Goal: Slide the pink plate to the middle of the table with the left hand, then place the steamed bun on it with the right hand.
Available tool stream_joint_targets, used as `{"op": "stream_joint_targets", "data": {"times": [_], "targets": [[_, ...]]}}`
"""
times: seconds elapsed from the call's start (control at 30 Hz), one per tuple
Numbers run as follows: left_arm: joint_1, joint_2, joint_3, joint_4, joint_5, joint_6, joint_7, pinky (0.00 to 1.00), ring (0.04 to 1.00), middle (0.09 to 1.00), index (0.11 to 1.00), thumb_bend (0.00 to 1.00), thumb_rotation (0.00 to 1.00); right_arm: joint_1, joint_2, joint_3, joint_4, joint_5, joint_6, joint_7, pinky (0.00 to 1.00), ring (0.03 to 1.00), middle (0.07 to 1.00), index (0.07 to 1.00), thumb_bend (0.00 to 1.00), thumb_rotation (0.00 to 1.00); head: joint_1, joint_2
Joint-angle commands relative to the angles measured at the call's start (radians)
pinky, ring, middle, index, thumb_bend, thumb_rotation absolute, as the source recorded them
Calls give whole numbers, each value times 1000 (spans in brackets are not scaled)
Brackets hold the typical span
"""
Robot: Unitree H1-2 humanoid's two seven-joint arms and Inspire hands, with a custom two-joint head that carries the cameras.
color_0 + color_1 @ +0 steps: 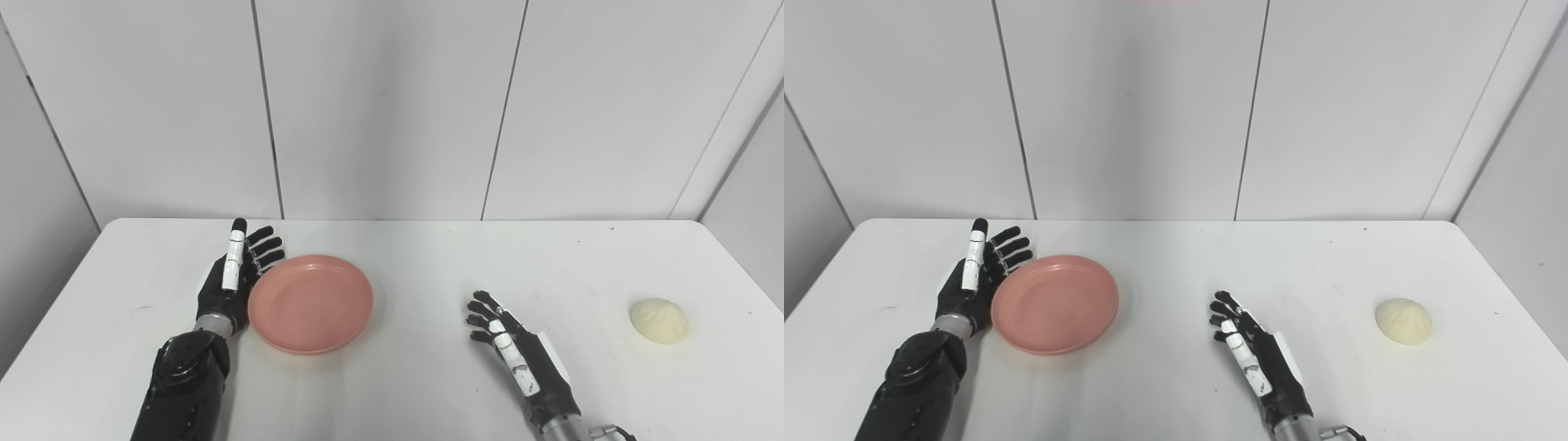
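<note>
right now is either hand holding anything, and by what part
Nothing is held. The left hand is open, standing against the left rim of the pink plate. The right hand is open and empty, apart from the steamed bun.

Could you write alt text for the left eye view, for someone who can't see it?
A robot's open left hand rests against the left rim of an empty pink plate on a white table; its open right hand waits mid-table, apart from a steamed bun at right.

Smooth, matt plastic-looking pink plate (310,304) on a matt white table (429,257); pleated, dull bun (659,320).
</note>
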Motion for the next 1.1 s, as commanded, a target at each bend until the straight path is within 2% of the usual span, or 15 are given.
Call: {"op": "stream_joint_targets", "data": {"times": [0.0,0.23,0.47,0.63,0.8,1.07], "targets": [[-58,-9,-14,-19,11,-3,-19,710,761,770,746,762,925,-16,10,9,-34,-10,1,-2,790,837,866,884,722,963,-18,2],[-47,-55,-51,-47,29,-5,-18,733,778,774,756,726,935,-13,24,15,-35,-31,-2,-9,797,832,857,880,707,972,-50,8],[-28,-116,-77,-39,61,-54,-13,778,811,809,791,742,931,-12,30,22,-45,-44,4,-11,789,829,856,871,669,965,-68,8],[-22,-161,-68,17,70,-161,-2,822,843,828,811,724,899,-14,23,22,-37,-62,-4,-11,770,823,853,871,655,971,-62,6],[-9,-176,-83,57,110,-275,10,848,846,846,851,706,934,-18,21,18,-21,-62,-14,-11,763,818,848,869,673,948,-63,0],[-1,-179,-106,101,135,-341,0,859,861,867,885,729,934,-19,15,16,-3,-76,-35,-16,749,807,837,865,681,942,-65,-4]]}}
